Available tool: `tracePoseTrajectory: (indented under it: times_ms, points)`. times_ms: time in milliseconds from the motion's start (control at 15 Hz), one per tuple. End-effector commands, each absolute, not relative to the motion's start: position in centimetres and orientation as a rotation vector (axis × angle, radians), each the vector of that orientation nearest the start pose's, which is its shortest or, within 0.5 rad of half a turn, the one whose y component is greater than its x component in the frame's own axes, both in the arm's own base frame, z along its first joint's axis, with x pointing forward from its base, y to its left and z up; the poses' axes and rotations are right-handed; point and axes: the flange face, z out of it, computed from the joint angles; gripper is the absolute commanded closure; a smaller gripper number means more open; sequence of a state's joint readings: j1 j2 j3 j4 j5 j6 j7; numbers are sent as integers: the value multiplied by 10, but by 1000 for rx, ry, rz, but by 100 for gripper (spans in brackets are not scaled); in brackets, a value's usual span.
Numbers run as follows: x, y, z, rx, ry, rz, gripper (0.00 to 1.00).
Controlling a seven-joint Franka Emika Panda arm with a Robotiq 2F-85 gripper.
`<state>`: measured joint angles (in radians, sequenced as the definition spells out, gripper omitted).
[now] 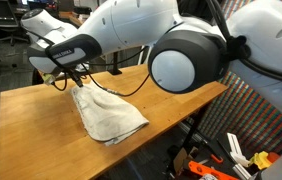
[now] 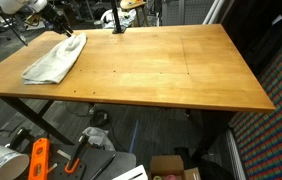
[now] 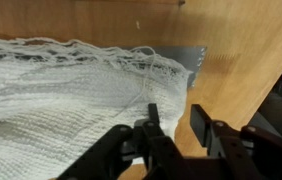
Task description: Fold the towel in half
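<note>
in the wrist view we see the claw (image 3: 174, 118) spread, bare wood between its fingers, just beside the edge of the towel (image 3: 61, 100). farther, in both exterior views, the towel lies on the table (image 2: 161, 70).

Probably a lab: wooden workbench (image 2: 161, 70), orange hardware (image 2: 39, 160) strewn on side table.

Towel (image 3: 51, 100): white, loosely woven, with a frayed upper edge; a grey plate lies on the desk at its upper right corner. Desk (image 3: 243, 40): bare wood, visible above and to the right of the towel. Gripper (image 3: 176, 128): at the towel's right edge. Jaws stand apart with wood visible between them. The nearer jaw is against the cloth.
</note>
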<state>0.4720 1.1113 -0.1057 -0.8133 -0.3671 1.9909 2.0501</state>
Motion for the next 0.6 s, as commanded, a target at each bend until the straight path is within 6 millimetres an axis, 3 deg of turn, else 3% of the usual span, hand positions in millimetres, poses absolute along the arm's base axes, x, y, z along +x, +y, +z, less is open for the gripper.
tracePoseTrajectory:
  times_ms: [0,267,533]
  points:
    - [741,315,278,-2482,1920,-570,29]
    - [737,309,316,-2663,1690,-422,0]
    - [737,276,326,-2912,1532,-307,0]
